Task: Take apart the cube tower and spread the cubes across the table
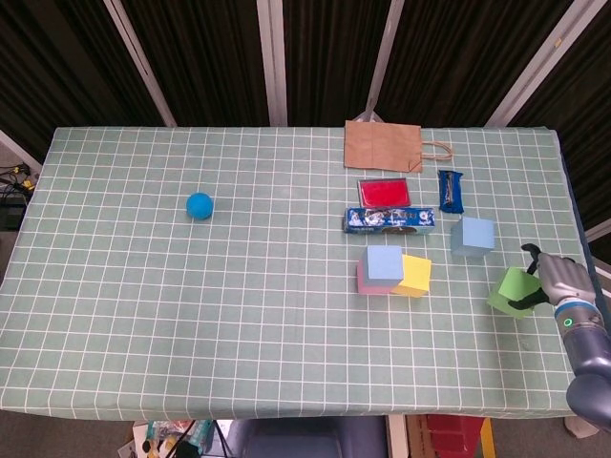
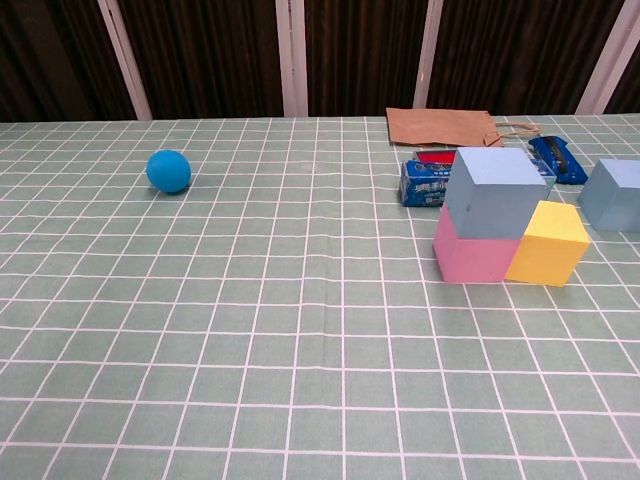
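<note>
A blue cube (image 1: 384,260) (image 2: 493,191) sits on top of a pink cube (image 1: 363,280) (image 2: 470,258), with a yellow cube (image 1: 416,275) (image 2: 546,243) touching their right side on the cloth. Another blue cube (image 1: 473,236) (image 2: 612,193) stands alone further right. Near the table's right edge my right hand (image 1: 560,280) grips a green cube (image 1: 512,290), tilted; only the head view shows them. Neither view shows my left hand.
A blue ball (image 1: 199,205) (image 2: 168,171) lies on the left half. Behind the cubes lie a brown paper bag (image 1: 384,145) (image 2: 440,126), a red packet (image 1: 383,192), a blue snack pack (image 1: 389,220) (image 2: 424,183) and a dark blue bar (image 1: 451,190) (image 2: 558,158).
</note>
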Action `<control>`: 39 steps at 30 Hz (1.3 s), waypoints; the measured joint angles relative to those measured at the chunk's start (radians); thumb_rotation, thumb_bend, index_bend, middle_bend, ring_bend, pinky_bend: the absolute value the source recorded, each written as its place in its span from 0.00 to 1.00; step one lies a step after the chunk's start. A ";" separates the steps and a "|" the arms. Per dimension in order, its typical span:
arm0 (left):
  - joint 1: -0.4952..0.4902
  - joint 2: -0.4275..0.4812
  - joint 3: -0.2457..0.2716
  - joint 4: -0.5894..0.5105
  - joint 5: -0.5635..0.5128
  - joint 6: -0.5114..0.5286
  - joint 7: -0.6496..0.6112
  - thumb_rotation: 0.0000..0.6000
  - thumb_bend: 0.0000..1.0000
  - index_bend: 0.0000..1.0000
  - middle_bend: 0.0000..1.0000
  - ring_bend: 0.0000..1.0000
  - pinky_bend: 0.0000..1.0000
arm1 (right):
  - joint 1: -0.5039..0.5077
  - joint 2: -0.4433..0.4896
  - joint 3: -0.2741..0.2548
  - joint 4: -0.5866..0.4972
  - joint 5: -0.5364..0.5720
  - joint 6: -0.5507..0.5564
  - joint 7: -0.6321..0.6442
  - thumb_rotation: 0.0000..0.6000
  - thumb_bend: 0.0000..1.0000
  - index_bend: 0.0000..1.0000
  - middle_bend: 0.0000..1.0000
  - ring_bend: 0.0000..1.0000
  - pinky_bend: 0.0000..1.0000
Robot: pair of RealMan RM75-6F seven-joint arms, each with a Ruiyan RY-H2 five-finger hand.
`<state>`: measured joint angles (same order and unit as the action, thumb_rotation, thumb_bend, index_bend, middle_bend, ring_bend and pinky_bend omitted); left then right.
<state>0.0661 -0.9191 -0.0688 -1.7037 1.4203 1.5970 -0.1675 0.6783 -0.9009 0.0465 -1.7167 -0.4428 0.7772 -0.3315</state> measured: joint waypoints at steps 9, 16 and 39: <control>-0.002 -0.001 0.000 -0.003 0.000 -0.004 0.008 1.00 0.38 0.22 0.00 0.00 0.00 | -0.025 0.006 0.035 -0.024 -0.106 -0.021 0.105 1.00 0.15 0.00 0.02 0.04 0.00; -0.001 0.001 0.000 -0.002 0.001 -0.002 -0.002 1.00 0.38 0.22 0.00 0.00 0.00 | -0.038 0.082 0.085 -0.158 -0.197 0.002 0.157 1.00 0.16 0.00 0.02 0.04 0.00; -0.003 0.020 -0.004 0.009 -0.011 -0.022 -0.055 1.00 0.38 0.22 0.00 0.00 0.00 | 0.211 -0.154 0.148 -0.380 -0.008 0.298 -0.201 1.00 0.15 0.00 0.02 0.03 0.00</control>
<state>0.0626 -0.8994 -0.0728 -1.6943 1.4088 1.5750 -0.2224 0.8890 -1.0544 0.1949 -2.0970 -0.4508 1.0747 -0.5329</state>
